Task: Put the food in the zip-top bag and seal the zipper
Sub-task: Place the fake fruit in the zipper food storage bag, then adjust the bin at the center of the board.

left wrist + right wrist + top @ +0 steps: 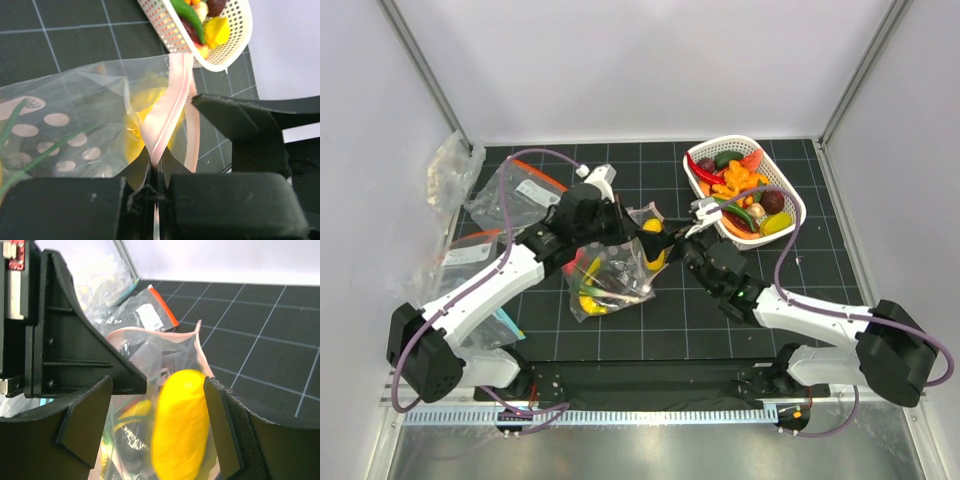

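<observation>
Two robot arms meet over a clear zip-top bag at the middle of a black gridded table; the left gripper comes in from the left and, seen from its own wrist, has its jaws pressed together on the pale pink zipper, which rises from between the pads as a folded strip; the bag's mouth stands open towards the other arm, and its clear wall, printed with pale dots, spreads out to the left of the pinch; inside the bag lie several pieces of toy food, yellow, red and green among them, and the bag's lower part rests on the table; the right gripper reaches in from the right with its jaws apart, and a yellow toy piece sits between its two pads right at the bag's pink-edged mouth, close against one pad with a clear gap to the other; that piece is blurred in the wrist view, so its exact shape cannot be told; a white plastic basket at the far right of the table holds more toy fruit and vegetables, red, orange, green and dark purple; other clear bags with orange-red strips and white labels lie at the far left.
</observation>
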Robot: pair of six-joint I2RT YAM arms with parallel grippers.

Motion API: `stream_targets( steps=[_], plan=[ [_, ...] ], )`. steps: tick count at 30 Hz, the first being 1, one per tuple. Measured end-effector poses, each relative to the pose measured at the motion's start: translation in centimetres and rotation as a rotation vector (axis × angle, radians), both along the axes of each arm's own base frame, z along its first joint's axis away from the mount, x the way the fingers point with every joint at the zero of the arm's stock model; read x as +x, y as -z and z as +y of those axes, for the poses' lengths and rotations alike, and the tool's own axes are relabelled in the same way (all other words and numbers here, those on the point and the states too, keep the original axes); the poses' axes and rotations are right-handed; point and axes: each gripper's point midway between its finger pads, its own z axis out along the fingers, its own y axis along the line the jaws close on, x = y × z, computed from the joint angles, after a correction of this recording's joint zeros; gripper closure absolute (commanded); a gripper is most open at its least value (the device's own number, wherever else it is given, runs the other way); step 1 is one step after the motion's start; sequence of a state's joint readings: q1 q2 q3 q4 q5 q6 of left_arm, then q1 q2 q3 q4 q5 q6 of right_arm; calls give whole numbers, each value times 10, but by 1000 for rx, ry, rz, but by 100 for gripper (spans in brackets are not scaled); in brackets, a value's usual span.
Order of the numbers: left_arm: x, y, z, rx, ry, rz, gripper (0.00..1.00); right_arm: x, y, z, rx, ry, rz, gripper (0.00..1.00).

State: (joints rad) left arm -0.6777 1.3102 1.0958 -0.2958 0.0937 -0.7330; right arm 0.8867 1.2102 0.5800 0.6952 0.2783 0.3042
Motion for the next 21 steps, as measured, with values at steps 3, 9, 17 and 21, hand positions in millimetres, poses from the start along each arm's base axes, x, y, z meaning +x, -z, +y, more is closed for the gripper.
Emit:
stream_targets(
  steps=[3,9,17,21],
  plan=[
    [-1,-9,3,-14,-12,-29,97,-2,-14,-6,13,10,-34,18],
    [-3,-19,15,-22,-56,-75,97,-7,-44,-25,28,52,-102,26],
    [-2,-25,34,-21,-135,-133,96,13,-21,-35,-110,176,0,33],
    [-3,-28,46,-32,-178,-172,93,25,-16,-56,-163,309,52,37]
  ],
)
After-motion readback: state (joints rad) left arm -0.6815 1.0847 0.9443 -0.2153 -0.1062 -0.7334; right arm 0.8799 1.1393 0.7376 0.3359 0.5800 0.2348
